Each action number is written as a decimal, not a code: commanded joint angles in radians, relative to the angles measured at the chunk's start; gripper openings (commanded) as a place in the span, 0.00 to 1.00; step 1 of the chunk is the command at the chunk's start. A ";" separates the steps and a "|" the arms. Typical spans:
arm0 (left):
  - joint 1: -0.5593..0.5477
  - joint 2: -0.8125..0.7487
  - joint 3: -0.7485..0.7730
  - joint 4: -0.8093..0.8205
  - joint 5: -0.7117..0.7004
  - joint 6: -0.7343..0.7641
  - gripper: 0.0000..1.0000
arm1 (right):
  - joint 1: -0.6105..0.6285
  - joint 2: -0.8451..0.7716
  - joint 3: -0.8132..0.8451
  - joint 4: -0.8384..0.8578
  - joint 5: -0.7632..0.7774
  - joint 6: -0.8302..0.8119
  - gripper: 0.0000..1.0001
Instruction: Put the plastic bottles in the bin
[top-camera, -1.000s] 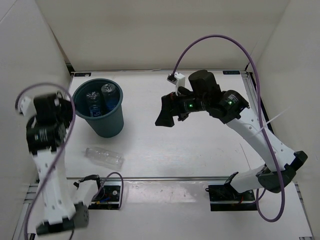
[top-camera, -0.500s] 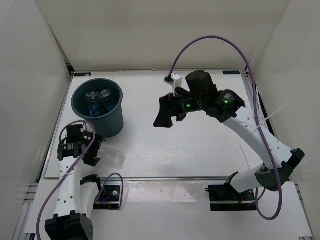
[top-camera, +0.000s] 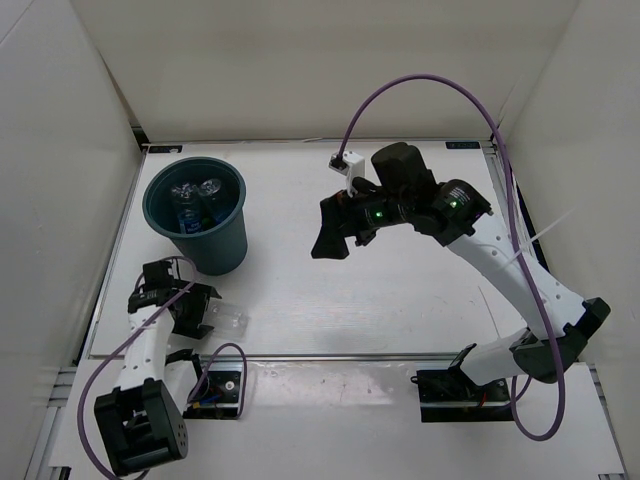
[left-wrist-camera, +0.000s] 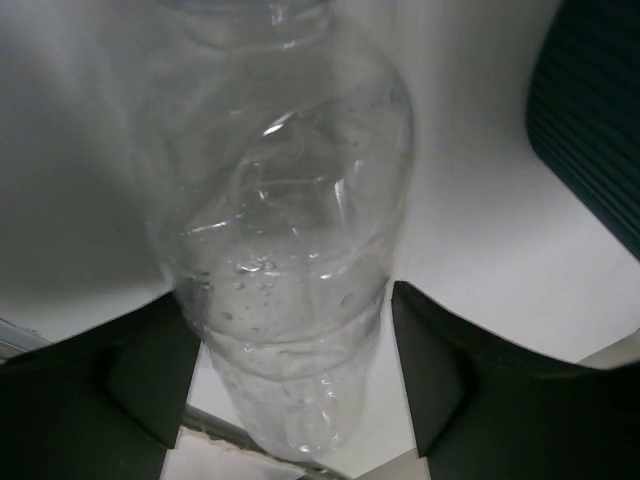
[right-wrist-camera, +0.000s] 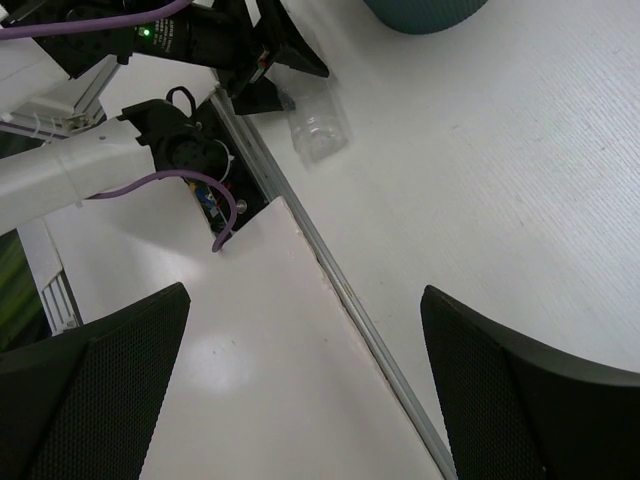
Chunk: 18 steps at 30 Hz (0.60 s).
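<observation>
At the near left edge of the desk (top-camera: 400, 300) the left hand (top-camera: 187, 306) sits low over the one bottle left outside, a clear bottle (left-wrist-camera: 290, 260) lying on its side. In the top view its long axis runs roughly along the near edge, slanting a little, and it stretches from the hand toward the robot's right. The wrist view shows the same line-up from behind: the bottle runs straight away between the two fingers (left-wrist-camera: 150, 380), neck at the near end, and its base end sticks out beyond the fingers. They stand apart at about the bottle's width and its wall shows no dent, so I judge this hand open around the bottle, not yet gripping. The coming squeeze would go across the bottle's width, which suits this lie. The right hand (top-camera: 333, 232) hangs raised over the middle of the desk, well apart from the bottle, fingers spread wide with nothing between them; the left arm is clearly the nearer one. Just beyond the left hand, a little farther back on the desk, stands the bin (top-camera: 215, 250), upright with its mouth open. The carry should therefore be a short lift up and away from the near edge. Inside it lie two more bottles (top-camera: 210, 188), seen end on and too small to tell apart. Count: three bottles, one on the desk and two in the bin; one bin; two hands.
</observation>
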 joint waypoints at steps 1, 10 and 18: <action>0.010 -0.016 0.004 0.040 0.018 0.024 0.77 | -0.002 -0.038 0.025 0.001 0.007 -0.026 1.00; 0.030 -0.024 0.674 -0.316 -0.086 0.119 0.57 | -0.012 -0.028 0.034 0.001 0.007 -0.026 1.00; 0.030 0.159 1.250 -0.318 -0.248 0.266 0.60 | -0.012 -0.038 -0.001 0.022 -0.013 -0.017 1.00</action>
